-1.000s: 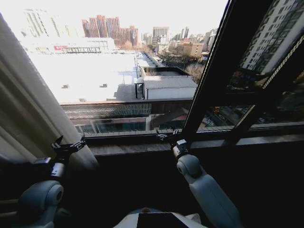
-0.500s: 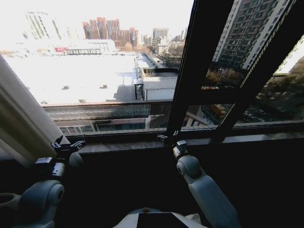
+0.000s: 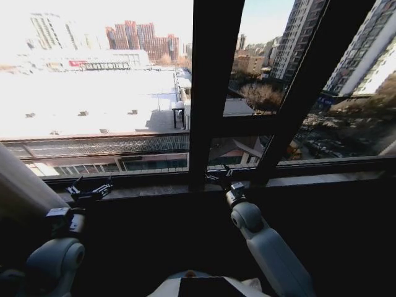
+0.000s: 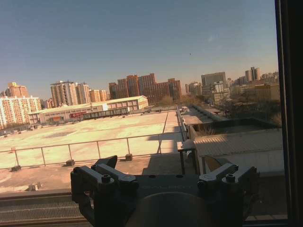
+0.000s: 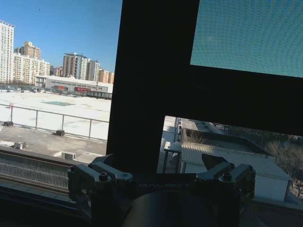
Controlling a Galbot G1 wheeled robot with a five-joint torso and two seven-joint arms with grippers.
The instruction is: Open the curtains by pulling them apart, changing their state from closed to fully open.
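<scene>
A cream pleated edge of the curtains [image 3: 21, 189] shows at the far lower left of the head view, gathered beside the bare window. My left gripper [image 3: 91, 189] is held up just right of that fabric, in front of the sill, open and empty. In the left wrist view the left gripper [image 4: 163, 163] has its fingers [image 4: 106, 165] spread, facing clear glass and rooftops. My right gripper [image 3: 220, 176] is raised at the sill before a dark frame post, also open and empty. The right wrist view has the right gripper [image 5: 161, 161] facing that post.
A dark vertical window frame post [image 3: 207, 93] stands at the centre, with a slanted frame bar [image 3: 312, 80] to its right. The dark sill [image 3: 154, 189] runs across under the glass. City rooftops and towers lie outside.
The window frame has shifted to the left in the head view, but the camera has not turned. Far less of the curtain shows at the left. Both arms keep their raised poses.
</scene>
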